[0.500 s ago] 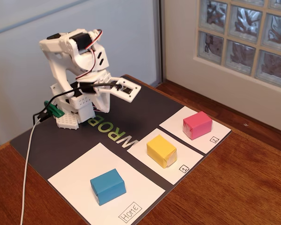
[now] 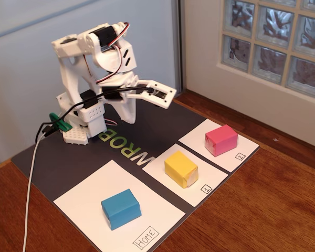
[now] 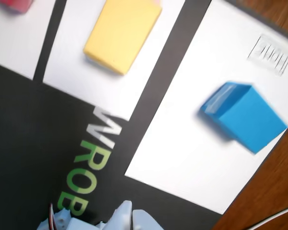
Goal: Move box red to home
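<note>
The box red (image 2: 221,139) is seen resting on the small white sheet marked "2" (image 2: 240,155), well apart from the jaws, lower and to their right in the fixed view. Nothing is held by the jaws; they are fully shut. The home (image 2: 86,189) is occupied by a blue block (image 2: 121,208).

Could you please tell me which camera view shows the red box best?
The fixed view: the red box is whole and sharp there, sitting on the sheet marked 2. The wrist view catches only a blurred sliver of it at the top left edge.
</note>
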